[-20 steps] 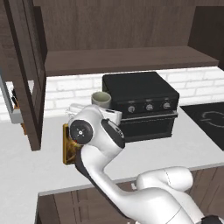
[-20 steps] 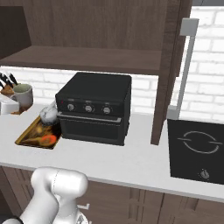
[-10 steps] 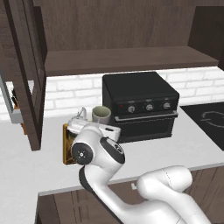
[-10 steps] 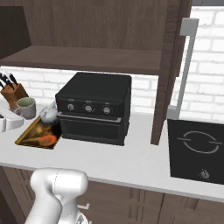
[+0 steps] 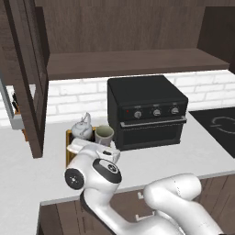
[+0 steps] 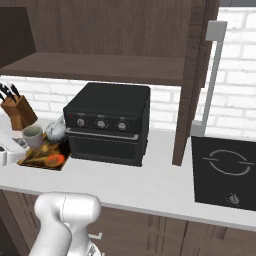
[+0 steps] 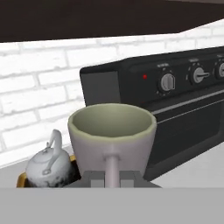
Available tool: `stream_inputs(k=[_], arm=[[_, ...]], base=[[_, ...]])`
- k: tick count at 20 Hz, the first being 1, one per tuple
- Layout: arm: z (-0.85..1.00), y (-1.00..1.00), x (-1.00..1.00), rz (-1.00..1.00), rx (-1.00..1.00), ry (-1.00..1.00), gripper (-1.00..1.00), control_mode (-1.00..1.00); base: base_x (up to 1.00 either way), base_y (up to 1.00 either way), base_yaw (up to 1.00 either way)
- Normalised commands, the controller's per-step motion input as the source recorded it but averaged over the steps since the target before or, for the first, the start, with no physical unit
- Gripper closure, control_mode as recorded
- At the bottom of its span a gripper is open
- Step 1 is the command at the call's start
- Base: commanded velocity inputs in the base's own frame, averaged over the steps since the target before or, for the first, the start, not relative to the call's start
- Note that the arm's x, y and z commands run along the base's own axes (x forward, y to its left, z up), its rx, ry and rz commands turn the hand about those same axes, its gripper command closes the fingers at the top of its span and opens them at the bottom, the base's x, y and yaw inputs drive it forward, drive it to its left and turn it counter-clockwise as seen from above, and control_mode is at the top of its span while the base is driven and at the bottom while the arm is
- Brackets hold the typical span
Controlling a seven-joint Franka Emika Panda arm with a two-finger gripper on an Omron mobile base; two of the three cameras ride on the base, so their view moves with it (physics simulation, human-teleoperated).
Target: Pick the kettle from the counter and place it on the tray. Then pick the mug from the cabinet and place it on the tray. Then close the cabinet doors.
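The mug (image 7: pixel 112 135) is a pale grey-beige cylinder with a greenish inner rim, upright, its one handle turned toward the camera in the hand view. The gripper (image 7: pixel 112 177) is clamped on that handle, its dark tips pressed against either side of it. In the left base view the mug (image 5: pixel 104 136) sits at the tray (image 5: pixel 69 137), right beside the kettle (image 5: pixel 82 130), which stands on the tray's far part; whether the mug's base touches the tray surface cannot be told. The kettle is squat, round and silvery-grey, with an arched handle and lid knob. The tray's golden rim and swirled orange pattern show in the right base view (image 6: pixel 42 161). Just right of the tray a black toaster oven (image 5: pixel 146 111) stands on the light counter (image 5: pixel 193 151). A knife block (image 6: pixel 17 111) stands at the far left. The cabinet doors (image 5: pixel 27 73) stand open above, over the long shelf of the cabinet (image 5: pixel 133 62). A black cooktop (image 6: pixel 225 172) lies to the right.
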Motion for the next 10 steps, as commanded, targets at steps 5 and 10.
stream_inputs(k=[5, 10], arm=[[-0.49, 0.24, 0.2, -0.11, 0.0, 0.0, 1.0, -1.0], [-0.38, 0.1, 0.31, -0.06, 0.0, 0.0, 1.0, -1.0]], base=[[0.0, 0.0, 0.0], [0.0, 0.0, 0.0]])
